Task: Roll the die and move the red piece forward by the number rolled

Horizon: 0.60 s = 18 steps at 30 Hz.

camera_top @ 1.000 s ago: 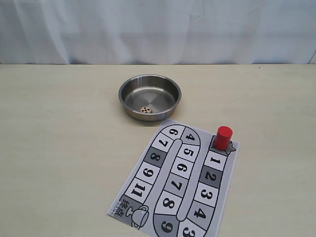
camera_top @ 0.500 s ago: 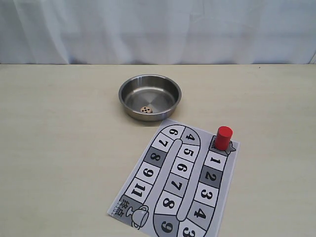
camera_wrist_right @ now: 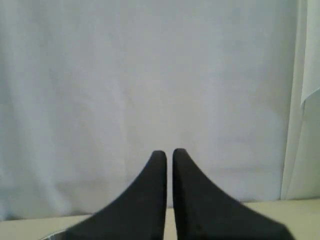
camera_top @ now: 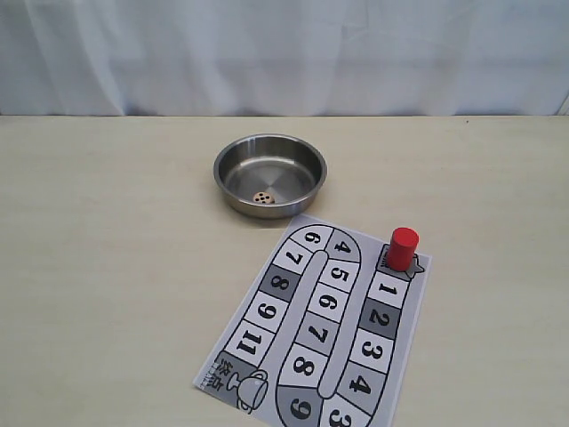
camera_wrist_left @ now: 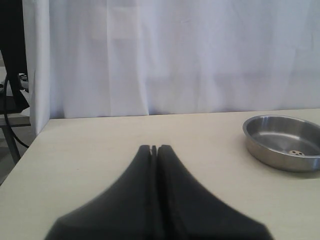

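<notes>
The die (camera_top: pixel 261 197), a tiny beige cube with dark pips, lies inside the steel bowl (camera_top: pixel 229 158) at the table's middle back; it also shows in the left wrist view as the die (camera_wrist_left: pixel 296 152) in the bowl (camera_wrist_left: pixel 260 145). The red piece (camera_top: pixel 402 248) stands upright on the start square of the numbered board (camera_top: pixel 293 307), above square 1. Neither arm appears in the exterior view. My left gripper (camera_wrist_left: pixel 154 148) is shut and empty, high over bare table left of the bowl. My right gripper (camera_wrist_right: pixel 169 152) has its fingers nearly touching, holding nothing, facing the curtain.
A white curtain (camera_top: pixel 284 53) hangs behind the table's far edge. The table's left edge and dark equipment (camera_wrist_left: pixel 12 75) show in the left wrist view. The board's lower end runs off the exterior view's bottom edge.
</notes>
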Motion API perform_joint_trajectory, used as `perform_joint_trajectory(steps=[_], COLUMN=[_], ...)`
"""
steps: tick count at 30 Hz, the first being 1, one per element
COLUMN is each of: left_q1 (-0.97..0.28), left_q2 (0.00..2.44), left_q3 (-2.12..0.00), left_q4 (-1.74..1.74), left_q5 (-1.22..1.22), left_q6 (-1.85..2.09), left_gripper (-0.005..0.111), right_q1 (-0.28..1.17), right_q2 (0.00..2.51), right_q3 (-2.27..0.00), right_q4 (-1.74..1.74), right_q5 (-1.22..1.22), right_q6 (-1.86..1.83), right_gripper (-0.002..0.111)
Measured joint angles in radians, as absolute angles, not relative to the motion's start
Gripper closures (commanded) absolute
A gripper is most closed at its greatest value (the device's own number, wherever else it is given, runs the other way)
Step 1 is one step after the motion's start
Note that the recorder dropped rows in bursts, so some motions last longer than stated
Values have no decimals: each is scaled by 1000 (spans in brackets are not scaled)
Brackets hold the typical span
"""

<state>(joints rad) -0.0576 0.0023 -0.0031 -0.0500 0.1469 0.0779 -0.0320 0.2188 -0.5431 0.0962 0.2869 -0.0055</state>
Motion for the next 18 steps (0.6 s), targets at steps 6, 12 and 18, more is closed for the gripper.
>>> perform_joint_trajectory(steps=[6, 12, 18], left_q1=[-58, -58, -58], left_q2=[2, 2, 2], left_q3=[-3, -3, -3], left_q4=[-50, -50, -50], left_q5=[147, 147, 147], left_q6=[78, 78, 78], left_gripper=[107, 107, 107], right_q1=[-32, -32, -32], right_q2=[460, 707, 927], right_q3=[-672, -795, -948], right_q4=[124, 208, 382], right_q5=[325, 416, 587], right_q6=[-8, -185, -370], right_gripper=[104, 104, 104])
